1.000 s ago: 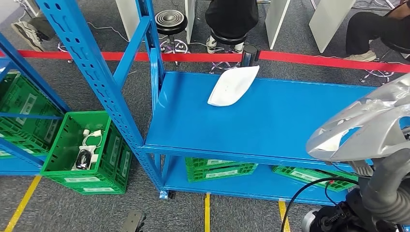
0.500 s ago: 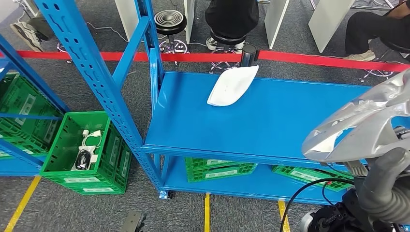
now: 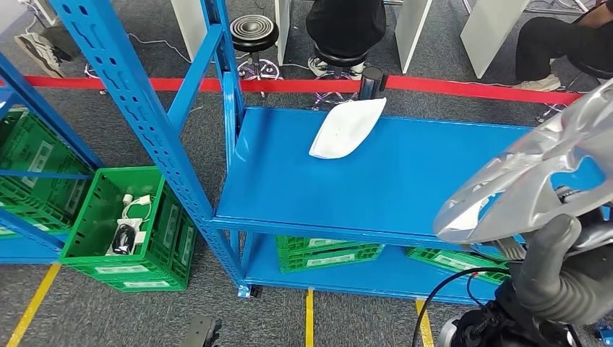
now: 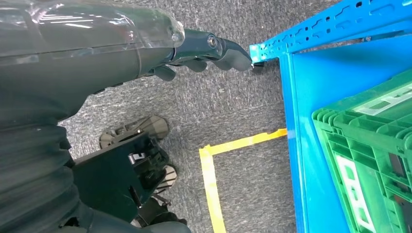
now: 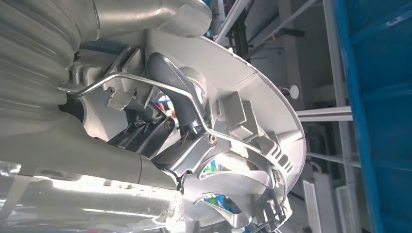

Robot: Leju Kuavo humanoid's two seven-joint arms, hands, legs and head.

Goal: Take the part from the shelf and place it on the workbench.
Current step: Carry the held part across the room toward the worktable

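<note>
Right robot hand (image 5: 160, 131) holds silver part (image 3: 528, 177), long axis slanting up-right.

Blue shelf (image 3: 405, 181); green crate (image 3: 97, 238); silver part (image 3: 528, 173).

You are working in a workshop or warehouse. Blue steel racking (image 3: 137, 108) is standing at ten o'clock, green crates (image 3: 126, 224) beside it. Red barrier tape (image 3: 303, 85) is running across at twelve.

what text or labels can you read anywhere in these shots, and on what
No text is legible.
White labels on the green crate beside the shelf: too small to read.
White labels on the green crates on the lower shelf: blurred.
White label on the green crate in the left wrist view: pale marks, unreadable.
Silver part held by the right robot hand: no text visible.
</note>
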